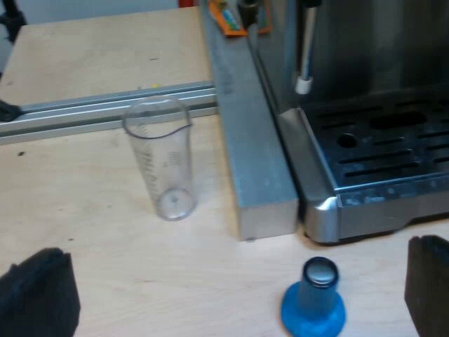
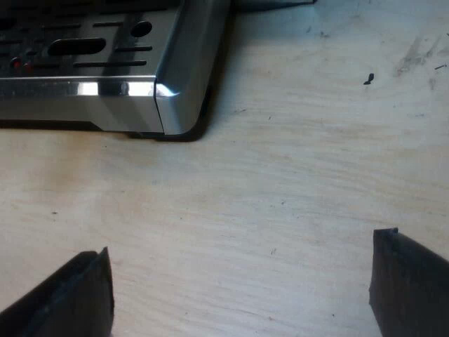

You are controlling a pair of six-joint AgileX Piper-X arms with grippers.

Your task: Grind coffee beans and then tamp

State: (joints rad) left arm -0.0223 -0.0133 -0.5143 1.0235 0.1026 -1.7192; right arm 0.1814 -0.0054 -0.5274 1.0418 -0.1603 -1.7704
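Left gripper (image 1: 235,281): wide open and holding nothing. My two black fingers (image 1: 38,298) stand far apart above the table, with bare wood and the tamper between them.
Right gripper (image 2: 242,274): likewise spread wide and empty. It hangs over bare table just off the machine's front corner.
Tamper (image 1: 313,298): blue, upright on its flared base, silvery end facing up. It stands on the table between my left fingers, closer to one of them and touching neither, near the front corner of the drip tray.
Espresso machine (image 1: 351,84): brushed metal body. In the left wrist view its front faces me, with a steam wand (image 1: 305,49) hanging above the tray.
Drip tray (image 1: 382,151): slotted metal grille at the machine's foot. Its rounded front corner also shows in the right wrist view, resting on the table.
Measuring glass (image 1: 163,161): clear, with graduation marks and a pouring lip. It stands upright on the table, well apart from the tamper and beside the metal bar.
Metal bar (image 1: 249,147): grey square beam lying on the table along the machine's side, between the glass and the tray.
Rail (image 1: 105,112): a slimmer aluminium profile meeting the bar at a right angle, beyond the glass.
Table (image 2: 280,175): pale wood, scuffed with small dark marks.
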